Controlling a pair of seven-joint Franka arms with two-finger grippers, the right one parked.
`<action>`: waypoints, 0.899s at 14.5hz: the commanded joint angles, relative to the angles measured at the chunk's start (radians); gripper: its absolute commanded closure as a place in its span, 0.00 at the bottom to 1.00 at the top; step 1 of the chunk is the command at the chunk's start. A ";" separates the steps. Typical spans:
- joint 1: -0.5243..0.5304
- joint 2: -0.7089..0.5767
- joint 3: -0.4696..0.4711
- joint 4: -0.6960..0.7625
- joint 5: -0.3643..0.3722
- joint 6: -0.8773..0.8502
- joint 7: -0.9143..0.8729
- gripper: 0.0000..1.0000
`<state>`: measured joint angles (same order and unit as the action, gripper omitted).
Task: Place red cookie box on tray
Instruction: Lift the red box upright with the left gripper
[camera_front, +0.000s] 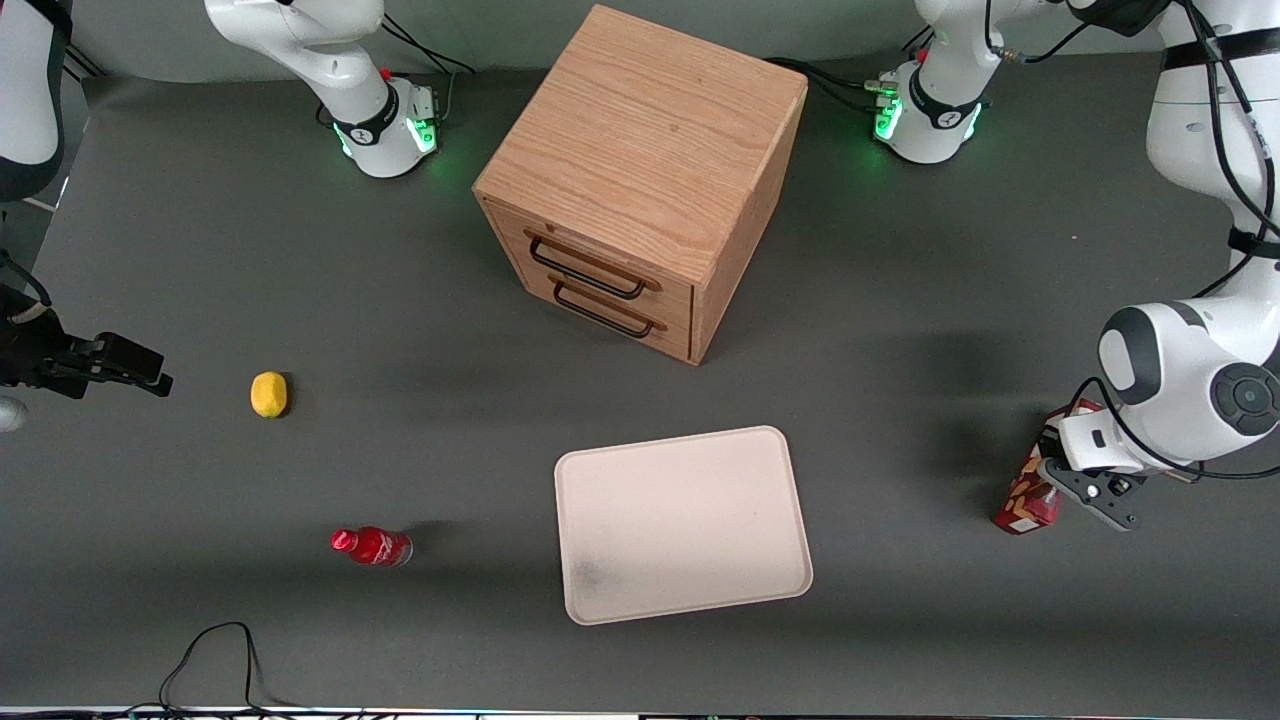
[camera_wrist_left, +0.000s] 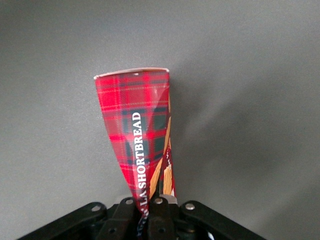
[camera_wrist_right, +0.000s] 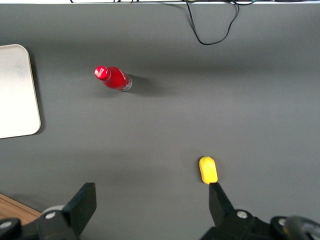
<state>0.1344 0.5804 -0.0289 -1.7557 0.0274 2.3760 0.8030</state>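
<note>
The red cookie box (camera_front: 1022, 500) has a tartan pattern and white lettering. It is at the working arm's end of the table, well apart from the tray. My left gripper (camera_front: 1062, 478) is shut on one end of it. In the left wrist view the red cookie box (camera_wrist_left: 137, 135) sticks out from between the closed fingers of the gripper (camera_wrist_left: 146, 206), over bare grey table. I cannot tell whether its free end touches the table. The cream-white tray (camera_front: 680, 525) lies flat near the front camera, with nothing on it.
A wooden two-drawer cabinet (camera_front: 640, 180) stands farther from the camera than the tray. A small red bottle (camera_front: 372, 546) and a yellow lemon (camera_front: 268, 393) lie toward the parked arm's end. A black cable (camera_front: 210, 650) loops at the table's near edge.
</note>
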 joint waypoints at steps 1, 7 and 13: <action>-0.006 -0.039 0.004 0.039 0.003 -0.105 -0.002 1.00; -0.007 -0.091 0.006 0.226 -0.003 -0.409 -0.036 1.00; -0.016 -0.149 0.004 0.396 -0.003 -0.628 -0.287 1.00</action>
<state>0.1323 0.4558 -0.0297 -1.4098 0.0245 1.8145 0.6142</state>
